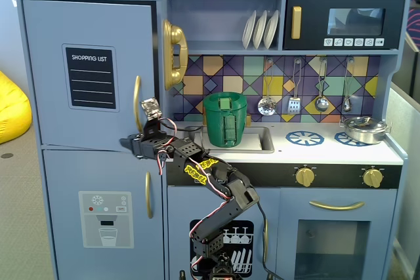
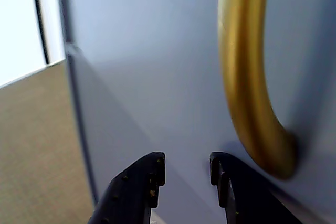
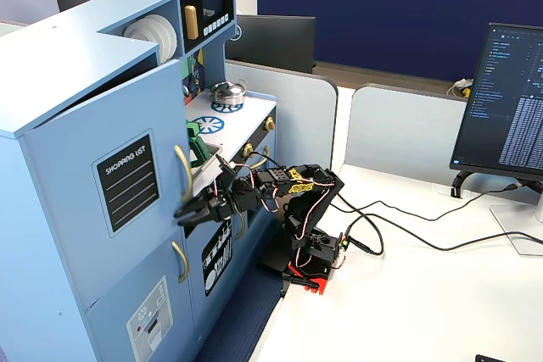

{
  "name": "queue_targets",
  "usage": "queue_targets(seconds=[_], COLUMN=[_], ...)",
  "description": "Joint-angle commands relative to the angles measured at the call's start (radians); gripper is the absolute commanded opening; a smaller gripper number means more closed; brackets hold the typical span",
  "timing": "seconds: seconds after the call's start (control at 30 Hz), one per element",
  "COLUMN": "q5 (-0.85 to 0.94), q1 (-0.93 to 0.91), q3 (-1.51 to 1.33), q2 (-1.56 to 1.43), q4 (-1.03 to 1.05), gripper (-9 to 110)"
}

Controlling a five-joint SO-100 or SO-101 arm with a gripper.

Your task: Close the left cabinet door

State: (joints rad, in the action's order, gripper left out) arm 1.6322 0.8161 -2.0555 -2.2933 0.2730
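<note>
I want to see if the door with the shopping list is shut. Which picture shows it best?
The angled fixed view: the left cabinet door stands slightly ajar, a gap showing along its top edge. The frontal fixed view shows it face-on, the gap less clear. The wrist view shows only blue panel and gold handle.

"SHOPPING LIST" in white on black chalkboard panel [image 1: 92, 77] of left cabinet door [image 1: 85, 37].

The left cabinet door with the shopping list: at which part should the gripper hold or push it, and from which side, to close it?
Probably no grip is needed. The left cabinet door stands slightly ajar, so pushing from the front on the flat panel near the gold handle, far from the hinge, should work. The gripper is open, just beside the handle's lower end.
</note>
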Motion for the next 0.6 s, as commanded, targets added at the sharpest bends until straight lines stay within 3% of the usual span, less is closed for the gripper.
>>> queue_targets(seconds=[0.0,0.3,0.57], q5=[-0.011,-0.003,0.002], q1=[-0.087,-0.189,-0.17], q3=[0.008,0.0,-0.006], q2=[-0.021,0.048,0.011], q4=[-0.054,-0.153,-0.086], gripper=[0,0,0])
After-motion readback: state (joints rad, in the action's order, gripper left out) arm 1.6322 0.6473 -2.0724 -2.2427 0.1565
